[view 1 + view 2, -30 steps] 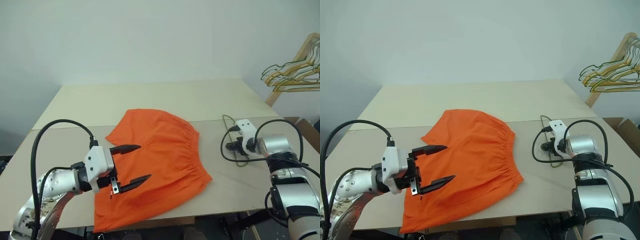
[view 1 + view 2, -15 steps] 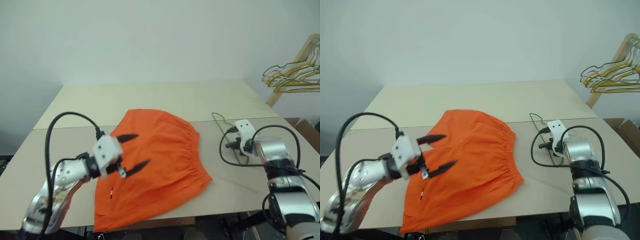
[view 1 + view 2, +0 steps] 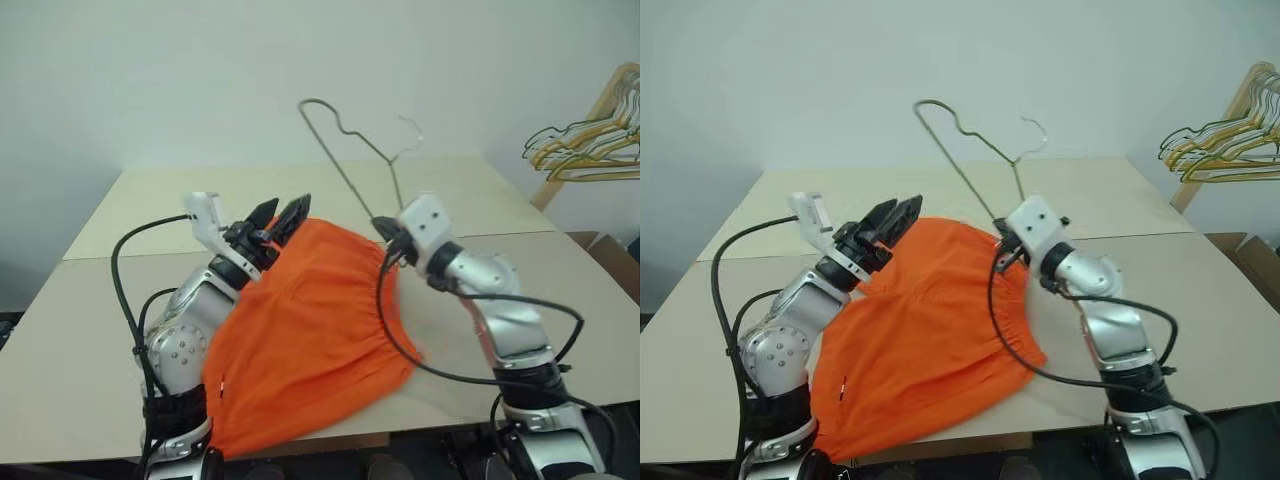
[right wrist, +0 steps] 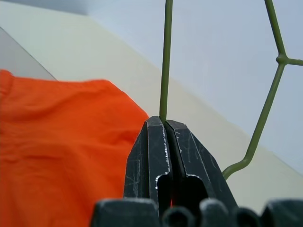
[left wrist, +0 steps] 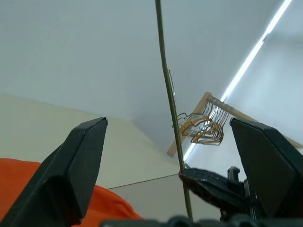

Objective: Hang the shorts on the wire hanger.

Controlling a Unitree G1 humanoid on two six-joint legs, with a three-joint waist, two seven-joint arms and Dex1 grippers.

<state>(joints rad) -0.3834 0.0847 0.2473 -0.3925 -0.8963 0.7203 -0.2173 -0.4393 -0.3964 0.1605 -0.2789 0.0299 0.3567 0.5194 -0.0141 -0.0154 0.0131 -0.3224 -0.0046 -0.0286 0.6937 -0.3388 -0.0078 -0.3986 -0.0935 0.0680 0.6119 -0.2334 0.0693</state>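
Clamped in the closed jaws of the right gripper [image 4: 165, 124], the wire hanger [image 3: 345, 170] is held upright above the orange shorts [image 3: 310, 340] spread on the tabletop [image 3: 90, 300]. The left gripper [image 3: 283, 216], jaws apart and empty, is poised over the fabric; the hanger should next be brought left into its open jaws.

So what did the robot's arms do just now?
The right gripper lifted the wire hanger off the table and swung it left, above the shorts. The open left gripper rose and moved forward over them. The shorts and the rack's hangers stayed put.
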